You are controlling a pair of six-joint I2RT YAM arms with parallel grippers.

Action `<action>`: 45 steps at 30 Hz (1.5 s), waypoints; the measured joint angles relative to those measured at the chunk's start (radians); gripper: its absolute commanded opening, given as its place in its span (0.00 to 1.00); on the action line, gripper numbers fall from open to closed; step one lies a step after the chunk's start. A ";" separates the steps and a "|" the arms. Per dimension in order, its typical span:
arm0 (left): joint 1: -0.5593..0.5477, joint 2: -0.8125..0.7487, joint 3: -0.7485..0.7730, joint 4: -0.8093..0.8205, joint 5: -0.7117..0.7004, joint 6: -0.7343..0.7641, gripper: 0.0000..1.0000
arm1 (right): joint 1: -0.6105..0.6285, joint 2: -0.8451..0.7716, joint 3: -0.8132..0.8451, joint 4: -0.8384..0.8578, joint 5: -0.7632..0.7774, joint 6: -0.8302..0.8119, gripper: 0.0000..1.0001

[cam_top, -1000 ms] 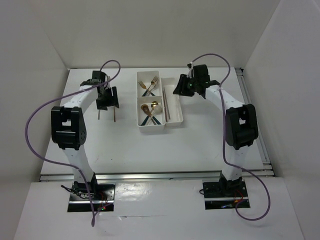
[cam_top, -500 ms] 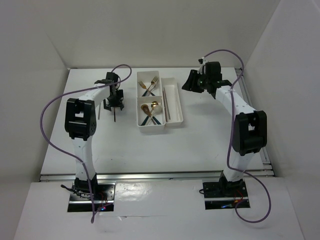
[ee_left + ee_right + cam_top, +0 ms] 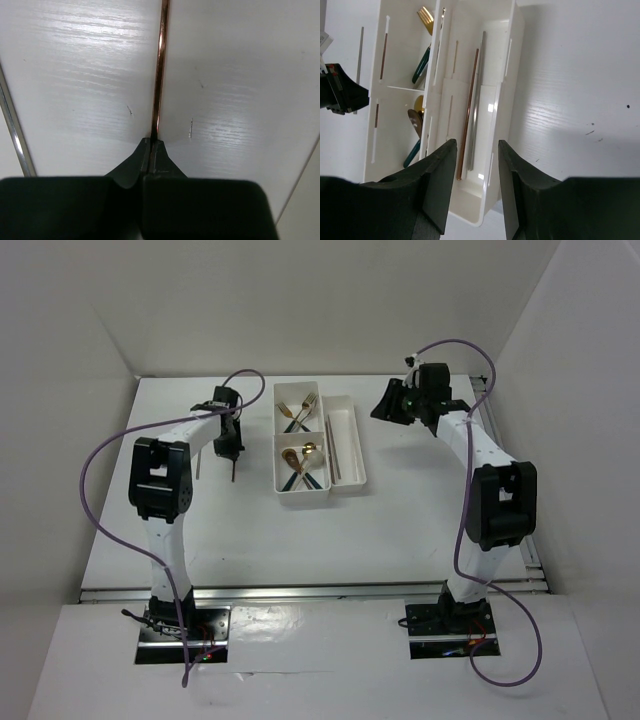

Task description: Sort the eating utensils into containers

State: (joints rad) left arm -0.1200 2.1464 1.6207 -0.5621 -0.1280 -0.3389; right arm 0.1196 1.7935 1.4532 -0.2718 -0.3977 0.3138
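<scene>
The chopstick (image 3: pixel 159 65) is glossy coppery metal, the tray (image 3: pixel 516 50) smooth shiny white plastic.

Left arm (image 3: pixel 190 426) stretched forward, left fingers (image 3: pixel 131 165) pinched together; right arm (image 3: pixel 470 440) extended, right fingers (image 3: pixel 442 170) parted

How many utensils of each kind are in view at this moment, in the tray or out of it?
Chopsticks: 4 (2 in tray, 1 in left gripper, 1 on table)
Forks: 3
Spoons: 3
Total: 10
</scene>
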 measured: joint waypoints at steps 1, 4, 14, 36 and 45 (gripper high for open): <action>0.000 -0.002 -0.002 0.002 0.002 -0.003 0.00 | -0.002 0.000 0.000 0.000 -0.001 0.000 0.46; 0.000 -0.006 -0.006 0.006 0.006 0.000 0.00 | -0.007 0.000 0.000 -0.001 -0.005 -0.001 0.46; 0.001 -0.071 -0.012 -0.043 0.080 -0.022 0.00 | -0.012 0.000 -0.001 -0.001 -0.001 -0.017 0.45; -0.359 -0.131 0.334 0.260 0.642 -0.592 0.00 | -0.135 -0.118 -0.085 -0.044 0.097 -0.085 0.45; -0.371 -0.040 0.257 0.332 0.629 -0.719 0.00 | -0.152 -0.142 -0.127 -0.054 0.100 -0.088 0.45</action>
State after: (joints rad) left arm -0.4911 2.1059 1.8778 -0.2306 0.5011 -1.0580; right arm -0.0326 1.6512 1.3262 -0.3260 -0.2981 0.2256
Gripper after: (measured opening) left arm 0.035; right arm 0.449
